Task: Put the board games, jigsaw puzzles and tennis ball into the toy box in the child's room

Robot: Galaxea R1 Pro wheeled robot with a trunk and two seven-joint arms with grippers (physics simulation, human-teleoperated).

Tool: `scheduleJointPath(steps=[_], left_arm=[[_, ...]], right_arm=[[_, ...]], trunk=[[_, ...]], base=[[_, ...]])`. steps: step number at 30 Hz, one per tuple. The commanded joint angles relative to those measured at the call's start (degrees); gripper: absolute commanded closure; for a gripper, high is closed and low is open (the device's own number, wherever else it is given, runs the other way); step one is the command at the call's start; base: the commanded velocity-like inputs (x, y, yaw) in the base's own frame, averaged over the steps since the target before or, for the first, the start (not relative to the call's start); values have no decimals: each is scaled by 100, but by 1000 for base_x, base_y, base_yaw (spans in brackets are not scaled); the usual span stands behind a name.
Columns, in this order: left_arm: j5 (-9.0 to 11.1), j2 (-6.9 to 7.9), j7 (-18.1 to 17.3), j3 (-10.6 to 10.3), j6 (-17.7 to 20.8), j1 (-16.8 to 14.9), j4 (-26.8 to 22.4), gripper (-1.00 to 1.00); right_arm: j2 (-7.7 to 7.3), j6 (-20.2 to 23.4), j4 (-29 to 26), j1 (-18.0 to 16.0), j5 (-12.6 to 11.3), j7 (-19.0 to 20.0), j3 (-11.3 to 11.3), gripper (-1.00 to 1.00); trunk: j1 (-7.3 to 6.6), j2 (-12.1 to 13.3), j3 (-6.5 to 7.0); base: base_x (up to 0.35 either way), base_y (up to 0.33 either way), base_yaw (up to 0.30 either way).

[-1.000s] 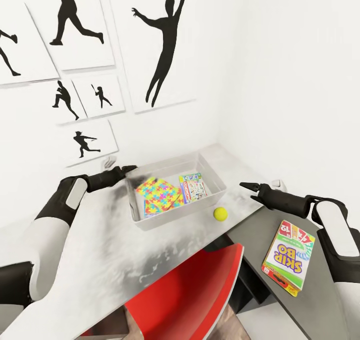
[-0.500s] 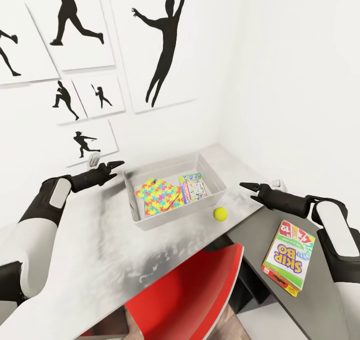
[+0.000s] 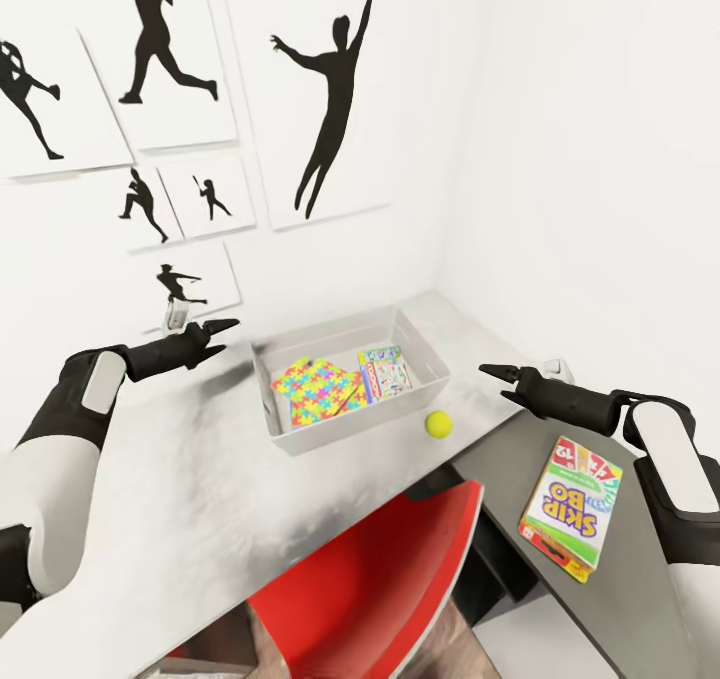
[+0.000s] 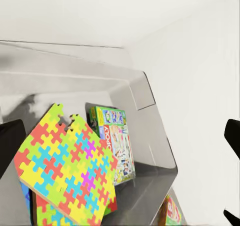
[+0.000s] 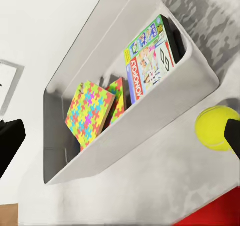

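The shallow grey toy box point(image 3: 430, 364) on the table point(image 3: 200, 499) holds two bright jigsaw puzzles point(image 3: 318, 391) and a green board game point(image 3: 386, 371). The round yellow tennis ball point(image 3: 438, 423) lies at its 5 o'clock. The left tool point(image 3: 222, 327) and right tool point(image 3: 492, 371) are both released, empty.

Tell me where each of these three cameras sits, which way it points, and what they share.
Head view: high on the robot, looking down at the table; both arms show, left end effector beside the toy box, right end effector near the tennis ball.
Left wrist view: on the left arm, looking into the toy box at the jigsaw puzzles; dark fingertips at the edges.
Right wrist view: on the right arm, facing the toy box and tennis ball; a dark fingertip at the edge.
Shared: all show the puzzles and a board game inside the box.
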Motion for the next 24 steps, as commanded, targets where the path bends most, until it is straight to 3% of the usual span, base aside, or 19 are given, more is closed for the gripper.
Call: scheduleJointPath(steps=[1,6,13,24], left_arm=[[-23,0,-49,12,43,0,-56,-100],[-23,0,-289,-3,212,27,-367,-100],[-23,-1,-344,-11,253,38,-412,-100],[-23,-1,-348,-19,261,38,-440,-100]], right_arm=[[0,24,-3,-5,-27,-28,-4,-100],[0,24,1,-5,-27,-28,3,-100],[0,24,6,-5,-27,-28,5,-100],[0,24,6,-5,-23,-28,6,-100]], trunk=[[3,-10,-1],[3,-10,44],[3,-10,108],[3,-10,201]], base=[[-93,0,0],[-31,0,0],[-179,54,-21],[-33,66,-162]])
